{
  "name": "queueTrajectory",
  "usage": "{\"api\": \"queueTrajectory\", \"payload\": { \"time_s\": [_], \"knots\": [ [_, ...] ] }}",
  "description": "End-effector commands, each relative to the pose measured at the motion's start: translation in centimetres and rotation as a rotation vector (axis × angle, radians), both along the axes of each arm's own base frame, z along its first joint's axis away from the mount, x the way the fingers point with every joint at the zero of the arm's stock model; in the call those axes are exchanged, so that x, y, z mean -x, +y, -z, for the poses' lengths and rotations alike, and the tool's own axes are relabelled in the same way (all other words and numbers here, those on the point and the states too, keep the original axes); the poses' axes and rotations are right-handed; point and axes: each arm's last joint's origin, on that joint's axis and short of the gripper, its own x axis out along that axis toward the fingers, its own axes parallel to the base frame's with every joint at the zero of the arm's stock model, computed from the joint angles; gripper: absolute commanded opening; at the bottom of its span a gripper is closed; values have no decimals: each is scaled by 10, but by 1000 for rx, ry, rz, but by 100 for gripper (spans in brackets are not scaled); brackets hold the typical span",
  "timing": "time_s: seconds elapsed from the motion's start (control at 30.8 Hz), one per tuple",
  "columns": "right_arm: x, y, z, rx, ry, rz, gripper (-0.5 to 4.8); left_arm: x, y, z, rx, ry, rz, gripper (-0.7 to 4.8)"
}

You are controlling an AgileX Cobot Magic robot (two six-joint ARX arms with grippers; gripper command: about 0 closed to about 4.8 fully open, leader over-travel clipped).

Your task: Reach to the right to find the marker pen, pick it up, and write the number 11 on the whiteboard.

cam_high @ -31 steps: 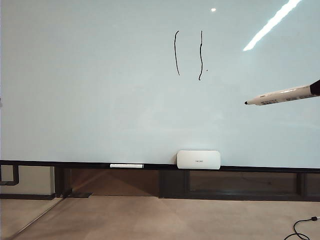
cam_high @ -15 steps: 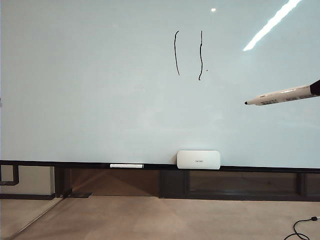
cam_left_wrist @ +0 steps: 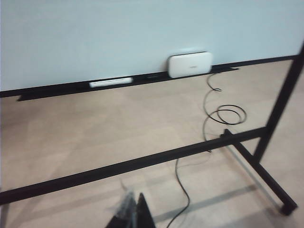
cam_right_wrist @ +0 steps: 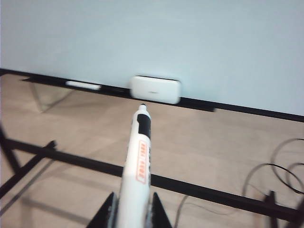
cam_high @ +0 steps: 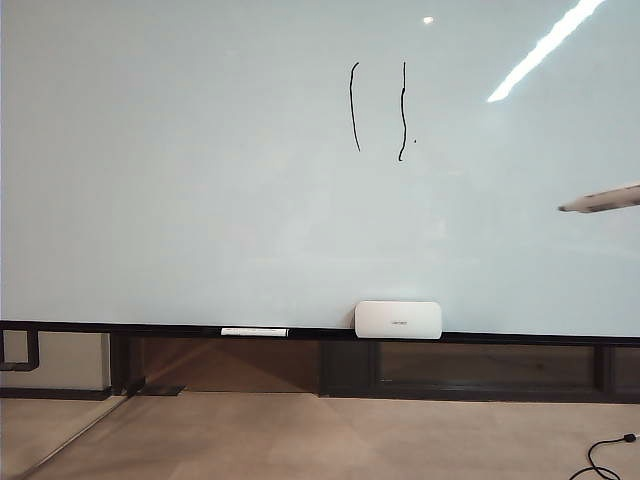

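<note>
The whiteboard (cam_high: 200,180) fills the exterior view, with the number 11 (cam_high: 378,108) drawn as two thin black strokes near its top middle. At the right edge only the blurred front of the marker pen (cam_high: 600,200) shows, well away from the strokes; the right gripper itself is outside that view. In the right wrist view my right gripper (cam_right_wrist: 129,211) is shut on the marker pen (cam_right_wrist: 137,161), whose tip points toward the board's rail. In the left wrist view my left gripper (cam_left_wrist: 134,211) shows two dark fingertips pressed together, with nothing between them.
A white rounded box (cam_high: 398,319) and a small white marker (cam_high: 254,331) rest on the board's dark lower rail (cam_high: 150,327). Black stand bars (cam_left_wrist: 142,164) and loose cables (cam_left_wrist: 223,114) lie over the wooden floor below.
The marker pen has swung to the right, so only its front end stays in the exterior view. The number 11 and the things on the rail are unchanged.
</note>
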Motion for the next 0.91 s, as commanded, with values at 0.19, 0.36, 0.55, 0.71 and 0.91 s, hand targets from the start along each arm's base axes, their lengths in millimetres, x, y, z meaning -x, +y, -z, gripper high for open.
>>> {"api": "queueTrajectory", "payload": {
  "time_s": [0.19, 0.36, 0.55, 0.71, 0.91],
  "knots": [
    [-6, -19, -3, -6, -16, 201, -1, -9, 29, -1, 12, -5, -289, -5],
    [-7, -31, -3, -5, -17, 334, -1, -10, 39, -1, 12, -5, -395, -5],
    [-7, -44, -3, -4, -17, 467, -1, -10, 43, -1, 12, -5, -438, -5],
    [-7, -44, -3, -4, -17, 469, -1, -10, 43, -1, 12, -5, -438, -5],
    [-7, -44, -3, -4, -18, 469, -1, -10, 43, -1, 12, -5, -438, -5]
  ]
}}
